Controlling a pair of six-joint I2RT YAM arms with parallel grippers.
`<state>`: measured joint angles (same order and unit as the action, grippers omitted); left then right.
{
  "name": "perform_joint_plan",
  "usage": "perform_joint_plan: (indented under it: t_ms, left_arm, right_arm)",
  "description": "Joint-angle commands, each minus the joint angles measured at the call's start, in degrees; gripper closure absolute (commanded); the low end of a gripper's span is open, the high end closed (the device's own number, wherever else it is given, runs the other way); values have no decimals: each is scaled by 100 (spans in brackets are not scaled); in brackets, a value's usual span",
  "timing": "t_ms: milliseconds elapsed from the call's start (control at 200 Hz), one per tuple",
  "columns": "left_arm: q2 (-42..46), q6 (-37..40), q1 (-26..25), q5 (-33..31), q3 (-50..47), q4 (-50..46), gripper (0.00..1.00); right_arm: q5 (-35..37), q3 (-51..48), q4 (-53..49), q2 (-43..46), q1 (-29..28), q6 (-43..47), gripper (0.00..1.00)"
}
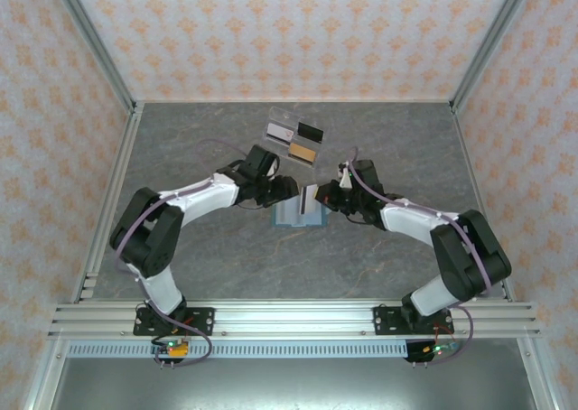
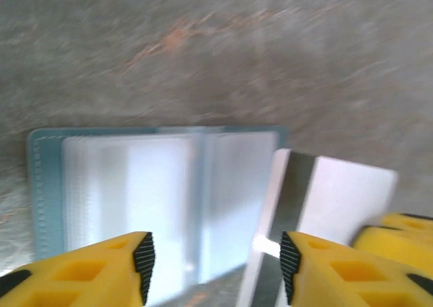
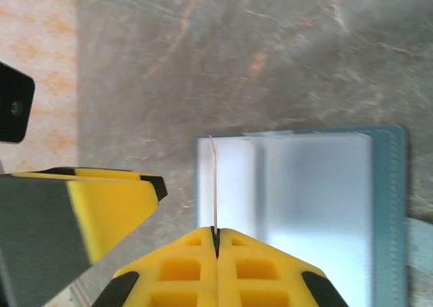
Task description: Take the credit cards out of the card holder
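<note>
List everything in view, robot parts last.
card holder: 1, teal-blue with pale lining, open flat on the table between the grippers
held card: 1, white with dark stripe, in the air above the holder
loose cards: about 3, pale, black, tan, flat behind the holder
table: 1, grey marbled
walls: cream-orange pattern, around the table
left gripper: yellow fingers, open, over the holder
right gripper: yellow fingers, shut on the held card
</note>
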<state>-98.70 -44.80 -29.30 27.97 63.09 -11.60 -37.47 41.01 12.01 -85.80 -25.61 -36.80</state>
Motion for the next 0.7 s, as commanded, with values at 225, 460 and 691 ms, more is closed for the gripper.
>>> perform_joint_plan:
  t_ms: [225, 460, 691]
  left_arm:
    - [777, -1243, 274, 1419, -892, 2424, 32]
    - [748, -1654, 276, 1780, -1035, 3250, 38]
    - [850, -1389, 276, 1791, -1128, 3207, 63]
  right_arm:
    - [-1403, 443, 1228, 91, 550, -877, 100]
    - [-1851, 635, 1881, -136, 715, -1521, 100]
    - [-1821, 690, 1954, -211, 743, -1594, 100]
